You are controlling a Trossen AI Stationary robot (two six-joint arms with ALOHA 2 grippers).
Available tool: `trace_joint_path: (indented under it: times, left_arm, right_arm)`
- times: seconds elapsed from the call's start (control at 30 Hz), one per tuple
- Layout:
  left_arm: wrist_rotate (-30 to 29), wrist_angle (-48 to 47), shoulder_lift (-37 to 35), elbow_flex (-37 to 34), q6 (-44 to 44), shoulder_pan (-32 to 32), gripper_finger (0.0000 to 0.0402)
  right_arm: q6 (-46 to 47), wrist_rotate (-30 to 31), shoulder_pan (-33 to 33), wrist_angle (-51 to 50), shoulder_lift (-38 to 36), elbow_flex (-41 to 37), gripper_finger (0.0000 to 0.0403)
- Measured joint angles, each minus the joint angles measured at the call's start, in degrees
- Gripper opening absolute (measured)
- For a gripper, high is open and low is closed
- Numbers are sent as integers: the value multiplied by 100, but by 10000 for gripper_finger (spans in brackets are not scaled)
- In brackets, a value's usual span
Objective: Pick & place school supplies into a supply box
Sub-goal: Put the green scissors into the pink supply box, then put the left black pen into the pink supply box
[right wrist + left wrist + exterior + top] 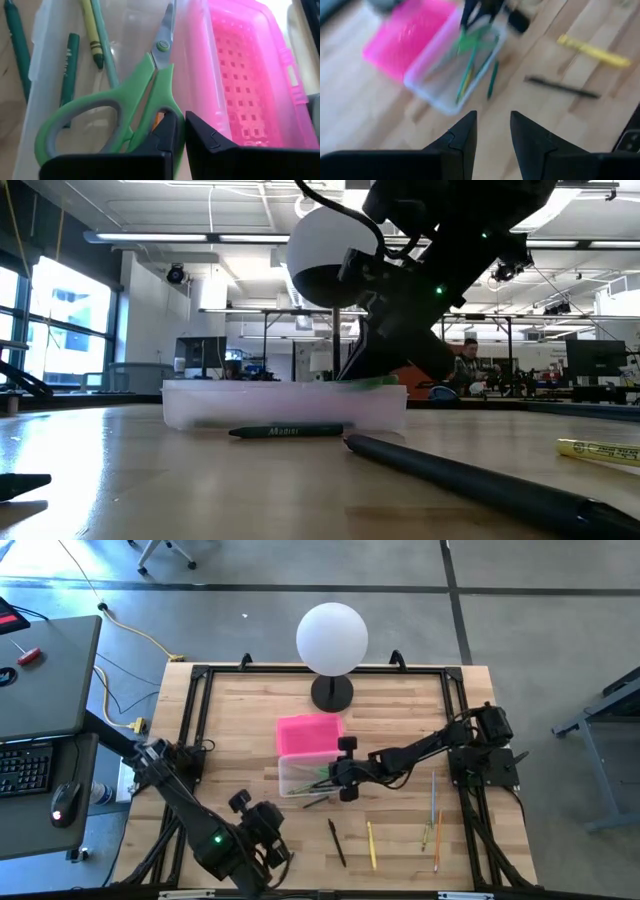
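Note:
The clear supply box point(303, 776) stands mid-table, its pink lid point(308, 734) lying just beyond it toward the far edge. My right gripper point(182, 137) is over the box's right end, shut on the green-handled scissors point(107, 112), whose blades point along the box. Green and yellow crayons point(92, 32) lie on the box's floor. In the low view the scissors' green handle point(365, 383) shows at the box's rim. My left gripper point(493, 132) hovers open near the table's near edge, facing the box point(455, 70) and touching nothing. My right gripper pinches the scissors by the smaller handle loop point(170, 107), at its outer side, between the two fingers. It comes in from the table's right, slanting down. The scissors lie nearly flat over the open box; whether they rest on it cannot be told.
A green crayon point(315, 802) lies on the table just in front of the box. A black pen point(337, 842), a yellow pencil point(372, 845) and several thin pens point(435, 820) lie toward the near right. A white globe lamp point(332, 640) stands at the far edge.

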Motion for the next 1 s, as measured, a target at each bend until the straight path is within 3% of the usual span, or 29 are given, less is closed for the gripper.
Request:
trace_joint_path:
  times: [0.43, 0.8, 1.0]
  left_arm:
    - [2432, -38, 473, -8, -2011, -232, 149]
    - [4427, 11, 577, -1273, -4712, -964, 149]
    - [5273, 637, 577, -1635, -5694, -1471, 147]
  right_arm:
    - [-554, 256, -75, 125, 0, 0, 68]
    - [-339, 315, 303, 265, -74, 0, 60]
    - [-331, 313, 503, 265, -74, 0, 62]
